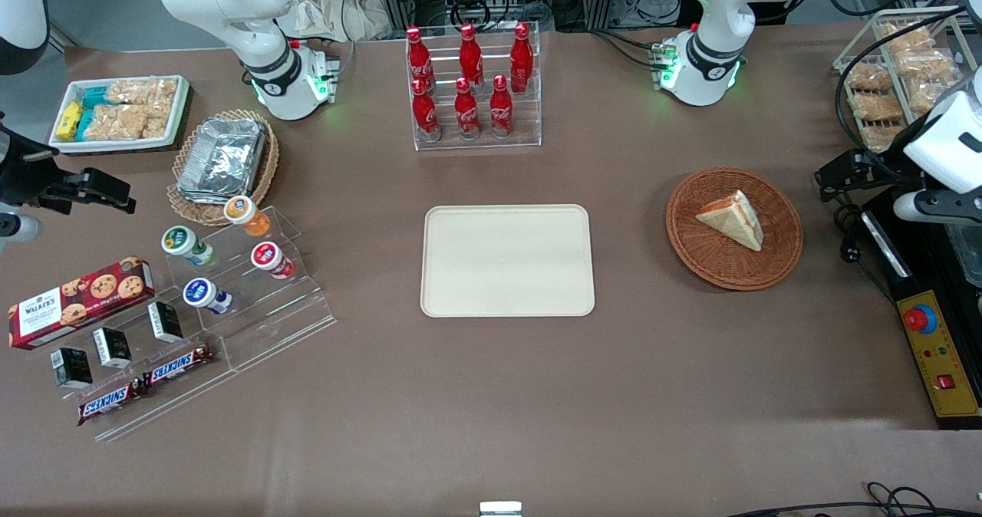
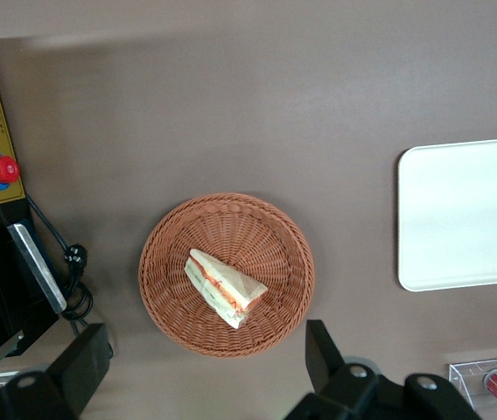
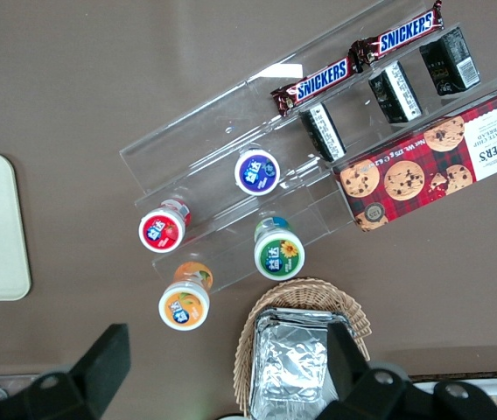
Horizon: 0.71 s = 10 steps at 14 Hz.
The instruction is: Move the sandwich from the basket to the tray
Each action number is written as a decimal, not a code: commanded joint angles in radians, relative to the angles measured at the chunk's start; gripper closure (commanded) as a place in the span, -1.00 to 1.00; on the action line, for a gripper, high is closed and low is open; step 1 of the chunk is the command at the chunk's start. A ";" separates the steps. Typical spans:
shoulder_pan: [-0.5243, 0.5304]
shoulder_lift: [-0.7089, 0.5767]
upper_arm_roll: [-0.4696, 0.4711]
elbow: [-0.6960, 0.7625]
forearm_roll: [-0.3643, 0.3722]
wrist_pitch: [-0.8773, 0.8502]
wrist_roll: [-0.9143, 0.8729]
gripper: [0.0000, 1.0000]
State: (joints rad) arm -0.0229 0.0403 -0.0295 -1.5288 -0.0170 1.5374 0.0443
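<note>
Bench (image 1: 690,394): brown, carries all items.
Tray (image 1: 507,261): bare, mid-bench.
Basket (image 1: 734,228): toward the working arm's end, apart from the tray.
Sandwich (image 1: 733,218): 1 wedge, lying in the basket.
End effector (image 2: 205,367): released, fingers spread, beside the basket.

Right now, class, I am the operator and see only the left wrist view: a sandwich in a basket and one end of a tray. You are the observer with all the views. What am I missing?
Observer: The whole tray is bare; nothing lies on the part cut off in your view.
Operator: What stands near it?
Observer: A rack of cola bottles, farther from the front camera than the tray.
Operator: And where is my hand?
Observer: The hand is open. The front view shows it beside the basket, toward the working arm's end of the table, not over the sandwich.
</note>
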 commanded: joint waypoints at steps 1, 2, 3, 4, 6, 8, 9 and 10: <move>-0.009 0.009 0.008 0.024 0.006 -0.019 0.012 -1.00; -0.009 0.009 0.008 0.024 0.006 -0.019 0.011 -1.00; -0.009 0.009 0.008 0.027 0.006 -0.019 0.012 -1.00; -0.009 0.010 0.008 0.026 0.006 -0.019 0.008 -1.00; -0.009 0.009 0.008 0.024 -0.003 -0.020 0.006 -1.00; -0.009 0.009 0.008 0.022 -0.006 -0.020 0.006 -1.00; -0.009 0.009 0.008 0.021 -0.007 -0.022 0.008 -1.00; -0.009 0.009 0.008 0.019 -0.008 -0.029 0.006 -1.00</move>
State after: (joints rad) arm -0.0229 0.0418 -0.0296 -1.5288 -0.0181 1.5343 0.0443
